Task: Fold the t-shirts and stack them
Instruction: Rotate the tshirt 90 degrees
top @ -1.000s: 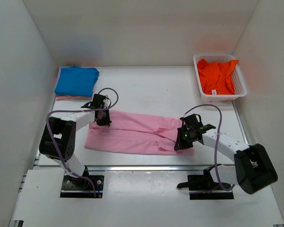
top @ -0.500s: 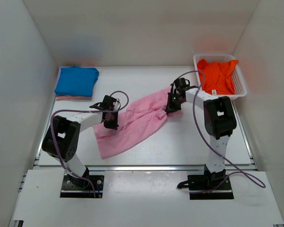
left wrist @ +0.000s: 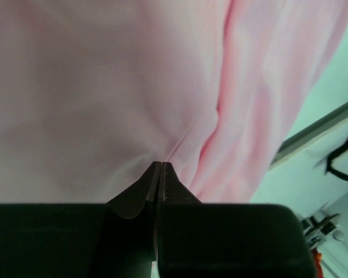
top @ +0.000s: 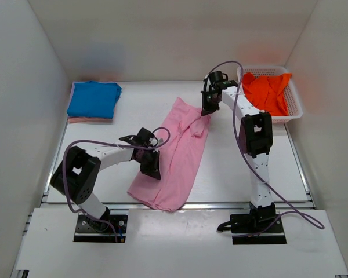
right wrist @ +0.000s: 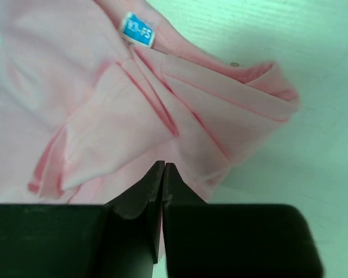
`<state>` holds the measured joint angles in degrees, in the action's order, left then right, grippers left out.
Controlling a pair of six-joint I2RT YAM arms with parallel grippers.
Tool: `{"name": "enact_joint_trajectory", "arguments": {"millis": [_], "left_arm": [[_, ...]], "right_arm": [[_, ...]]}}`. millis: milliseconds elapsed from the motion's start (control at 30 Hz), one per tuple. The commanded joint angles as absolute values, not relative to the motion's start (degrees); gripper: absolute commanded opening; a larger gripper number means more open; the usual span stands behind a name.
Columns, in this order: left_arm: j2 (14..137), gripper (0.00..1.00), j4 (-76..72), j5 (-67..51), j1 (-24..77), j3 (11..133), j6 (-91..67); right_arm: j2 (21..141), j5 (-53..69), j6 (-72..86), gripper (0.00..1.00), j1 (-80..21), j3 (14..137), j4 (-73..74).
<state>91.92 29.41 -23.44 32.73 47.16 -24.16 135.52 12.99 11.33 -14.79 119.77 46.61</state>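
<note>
The light pink t-shirt (top: 182,145) lies folded long, stretched from the table's far middle to its front edge. My left gripper (top: 152,169) is shut on the shirt's left edge near the front; in the left wrist view the jaws (left wrist: 160,164) pinch a crease of pink cloth (left wrist: 104,87). My right gripper (top: 205,109) is shut on the shirt's far end; the right wrist view shows its jaws (right wrist: 163,165) on bunched pink folds (right wrist: 104,116) with a blue size label (right wrist: 137,29). The bright blue t-shirt (top: 93,99) lies folded at the back left. The orange t-shirt (top: 265,92) lies crumpled in the basket.
The white lattice basket (top: 294,104) stands at the back right. The blue shirt rests on a folded pale pink piece (top: 88,120). White walls close in left, right and back. The pink shirt's near end reaches the table's front edge (top: 232,204).
Both grippers have swung the pink shirt round from lying across the table to lying front to back. The right gripper went to the far middle, the left gripper towards the front.
</note>
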Motion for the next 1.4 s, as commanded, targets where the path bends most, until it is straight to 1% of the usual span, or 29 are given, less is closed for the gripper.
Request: {"name": "enact_joint_trajectory", "arguments": {"millis": [0, 33, 133, 200, 233, 267, 300, 333, 400, 433, 533, 600, 700, 767, 867, 967, 1200, 1267, 1367], "left_arm": [[87.73, 0.07, 32.86, -26.37, 30.51, 52.81, -25.05], [87.11, 0.08, 33.48, -26.45, 29.98, 54.39, -24.96], [84.03, 0.11, 32.87, -28.12, 27.08, 56.25, -25.84], [83.49, 0.11, 33.31, -27.86, 24.36, 58.78, -24.79], [83.76, 0.11, 33.48, -27.69, 23.74, 59.76, -24.44], [85.15, 0.11, 34.01, -26.9, 22.51, 62.64, -23.56], [87.43, 0.1, 34.1, -25.42, 21.89, 66.32, -22.51], [89.28, 0.09, 34.62, -24.88, 22.32, 68.45, -21.72], [96.47, 0.05, 36.2, -20.15, 23.37, 78.78, -19.35], [100.25, 0.03, 36.73, -19.52, 24.51, 80.93, -18.9], [107.2, 0.01, 34.56, -15.56, 25.66, 90.42, -18.28], [110.81, 0.0, 32.27, -15.91, 26.28, 93.41, -18.54], [117.94, 0.0, 31.99, -15.99, 26.02, 98.42, -18.81], [122.76, 0.0, 31.38, -15.91, 26.11, 102.2, -19.77], [127.25, 0.0, 30.06, -15.3, 26.89, 104.58, -21.71], [131.12, 0.0, 30.15, -11.61, 27.25, 108.27, -23.2], [139.12, 0.0, 30.58, -8.79, 25.67, 114.6, -28.21], [140.18, 0.0, 30.23, -9.31, 24.87, 115.48, -30.57], [140.36, 0.0, 30.5, -6.95, 23.21, 115.93, -32.07]], "right_arm": [[126.33, 10.73, 9.14, 0.0, -14.5, 124.37, 50.27], [125.34, 10.2, 8.71, 0.0, -14.85, 124.1, 50.36], [115.26, 8.88, 8.53, 0.04, -16.78, 118.76, 49.75], [109.11, 8.7, 9.05, 0.09, -18.27, 108.6, 48.0], [104.2, 8.61, 10.01, 0.09, -19.93, 104.8, 45.12], [102.06, 8.79, 11.41, 0.06, -20.39, 96.93, 41.43], [96.99, 9.31, 12.47, 0.0, -21.78, 88.94, 37.22], [92.51, 11.23, 14.13, 0.0, -23.54, 84.86, 35.26], [87.4, 13.17, 18.88, 0.0, -26.26, 72.13, 28.77], [84.75, 13.71, 19.94, 0.0, -28.37, 69.37, 27.35], [77.63, 15.37, 26.17, 0.0, -35.22, 53.4, 18.21], [74.19, 17.22, 31.09, 0.0, -39.7, 47.06, 10.67], [74.27, 19.93, 34.19, 0.0, -42.89, 39.93, 4.59], [76.71, 21.36, 35.33, 0.01, -45.16, 38.24, 3.35], [80.49, 20.48, 34.19, 0.0, -47.72, 37.7, 2.47], [81.82, 19.95, 34.19, 0.0, -47.64, 35.95, 2.02], [86.48, 15.83, 29.54, 0.0, -43.69, 35.51, 9.31], [86.22, 15.03, 27.35, 0.0, -42.46, 35.25, 10.63], [86.13, 14.68, 23.57, 0.0, -37.98, 37.52, 13.35]]}}
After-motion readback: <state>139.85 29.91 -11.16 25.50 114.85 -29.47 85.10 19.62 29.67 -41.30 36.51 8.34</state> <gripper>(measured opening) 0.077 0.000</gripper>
